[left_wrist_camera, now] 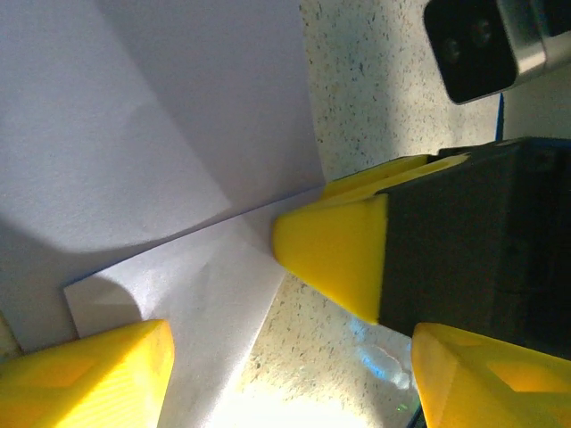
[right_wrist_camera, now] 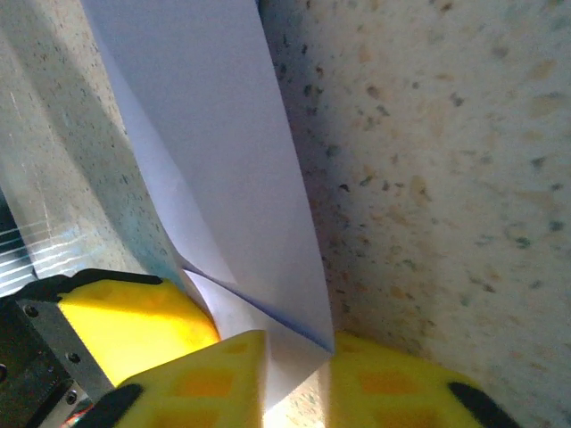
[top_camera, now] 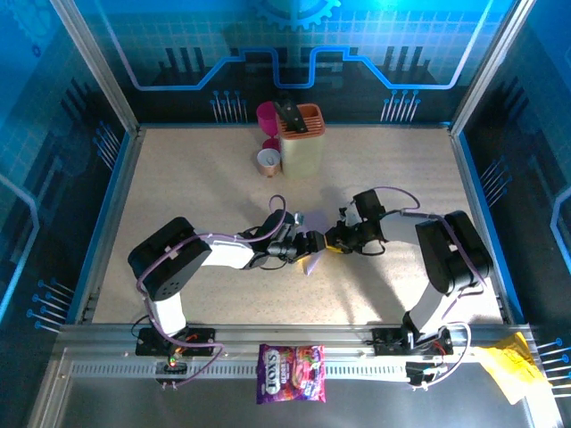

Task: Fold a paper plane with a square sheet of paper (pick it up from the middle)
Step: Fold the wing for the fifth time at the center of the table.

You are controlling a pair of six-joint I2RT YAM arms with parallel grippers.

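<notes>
The pale lilac square sheet of paper [top_camera: 311,263] lies folded in layers at the table's middle, between my two grippers; whether it has a paper plane's shape I cannot tell. In the right wrist view the folded paper [right_wrist_camera: 223,160] narrows to a corner, and my right gripper [right_wrist_camera: 299,379] is closing on that corner. In the left wrist view the paper [left_wrist_camera: 161,134] shows overlapping flaps. My left gripper [left_wrist_camera: 290,374] stands open over its lower edge, one fingertip [left_wrist_camera: 98,370] above the paper. A yellow finger of the right gripper [left_wrist_camera: 330,250] reaches in from the right. From above, left gripper [top_camera: 306,242] and right gripper [top_camera: 332,242] almost touch.
An orange-topped holder [top_camera: 302,138] with a dark tool, a pink cup [top_camera: 267,114] and a small cup [top_camera: 268,161] stand at the back. A sweets bag [top_camera: 291,373] lies on the front rail. Yellow crumpled paper [top_camera: 511,367] sits at the front right corner.
</notes>
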